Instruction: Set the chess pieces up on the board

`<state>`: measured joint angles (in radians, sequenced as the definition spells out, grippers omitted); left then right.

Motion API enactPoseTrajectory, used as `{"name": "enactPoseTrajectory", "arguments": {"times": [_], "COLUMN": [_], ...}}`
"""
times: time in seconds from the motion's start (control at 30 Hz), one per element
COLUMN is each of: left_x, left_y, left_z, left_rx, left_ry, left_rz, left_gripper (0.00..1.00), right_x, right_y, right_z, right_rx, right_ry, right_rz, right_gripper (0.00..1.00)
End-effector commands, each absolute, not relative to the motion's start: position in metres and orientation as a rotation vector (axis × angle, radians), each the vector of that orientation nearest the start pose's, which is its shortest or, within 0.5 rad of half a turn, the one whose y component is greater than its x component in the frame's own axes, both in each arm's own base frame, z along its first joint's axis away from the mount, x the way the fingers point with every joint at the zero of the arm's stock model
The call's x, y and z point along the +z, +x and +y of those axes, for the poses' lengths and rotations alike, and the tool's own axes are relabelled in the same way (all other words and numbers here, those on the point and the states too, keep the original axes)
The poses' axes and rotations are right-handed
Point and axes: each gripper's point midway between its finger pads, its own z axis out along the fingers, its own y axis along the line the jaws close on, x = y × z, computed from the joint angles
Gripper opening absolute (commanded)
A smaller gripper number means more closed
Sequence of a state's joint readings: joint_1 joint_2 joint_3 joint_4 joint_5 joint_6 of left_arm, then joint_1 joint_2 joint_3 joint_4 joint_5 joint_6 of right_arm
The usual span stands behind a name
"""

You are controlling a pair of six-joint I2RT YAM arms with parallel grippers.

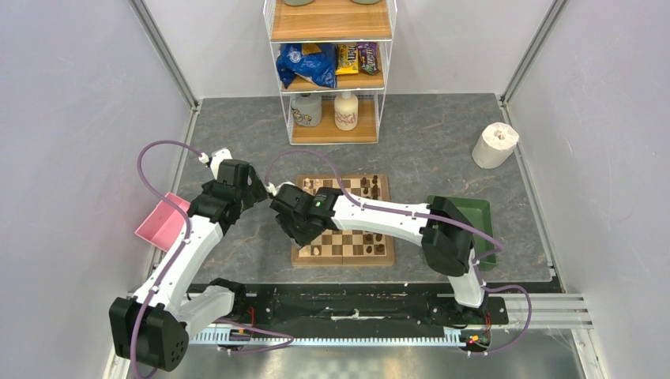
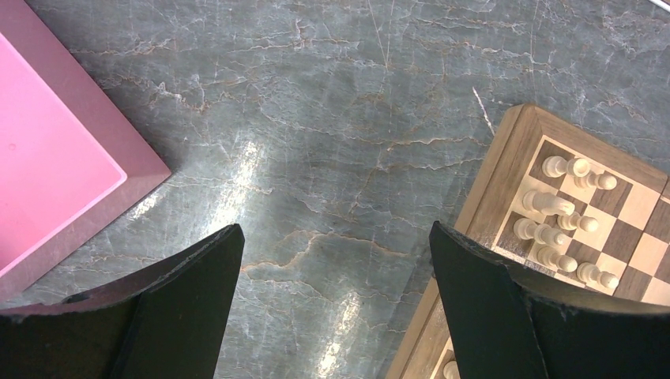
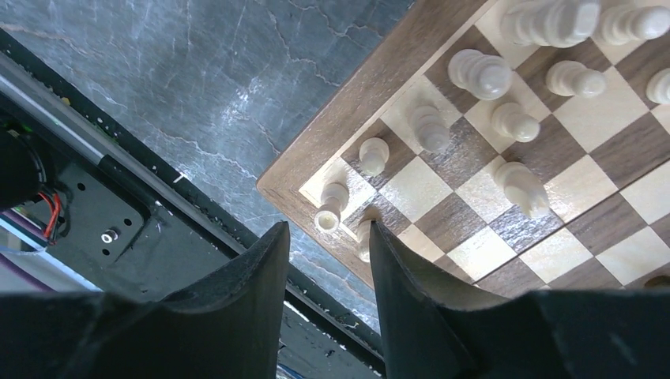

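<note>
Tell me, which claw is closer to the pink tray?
Left. The left claw hangs over the table just beside the pink tray. The right claw is farther off, above a corner of the chessboard.

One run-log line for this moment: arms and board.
left gripper: open, above bare table between pink tray and board | right gripper: partly open, above board's near-left corner | pale chess pieces: on squares there

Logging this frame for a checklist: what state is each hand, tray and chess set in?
left hand, open, empty.
right hand, partly open, holding nothing, at the board corner.
pale chess pieces, grouped on squares by that corner.
pink tray, visible part empty.
</note>
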<state>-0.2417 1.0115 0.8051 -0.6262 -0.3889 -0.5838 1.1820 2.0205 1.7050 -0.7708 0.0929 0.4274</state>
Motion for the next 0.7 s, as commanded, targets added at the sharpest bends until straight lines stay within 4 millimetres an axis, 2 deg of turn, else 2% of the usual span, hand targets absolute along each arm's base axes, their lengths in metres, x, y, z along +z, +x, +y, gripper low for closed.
{"name": "enactPoseTrajectory", "arguments": {"times": [0.0,0.67], "left_x": [0.148,0.145], "left_y": [0.278,0.278], "left_z": [-0.019,-0.019], "left_rx": [0.043,0.045], "left_ry": [-0.615,-0.614], "left_rz": [2.209,2.217], "left_gripper": [0.95,0.95], "right_x": [0.112,0.087], "right_y": [0.194,0.208], "right_z": [0.436,0.444], "right_rx": [0.428,0.368], "right_ry": [-0.82,-0.789], "right_rz": [2.525,2.555], "right_gripper": [0.49,0.4]}}
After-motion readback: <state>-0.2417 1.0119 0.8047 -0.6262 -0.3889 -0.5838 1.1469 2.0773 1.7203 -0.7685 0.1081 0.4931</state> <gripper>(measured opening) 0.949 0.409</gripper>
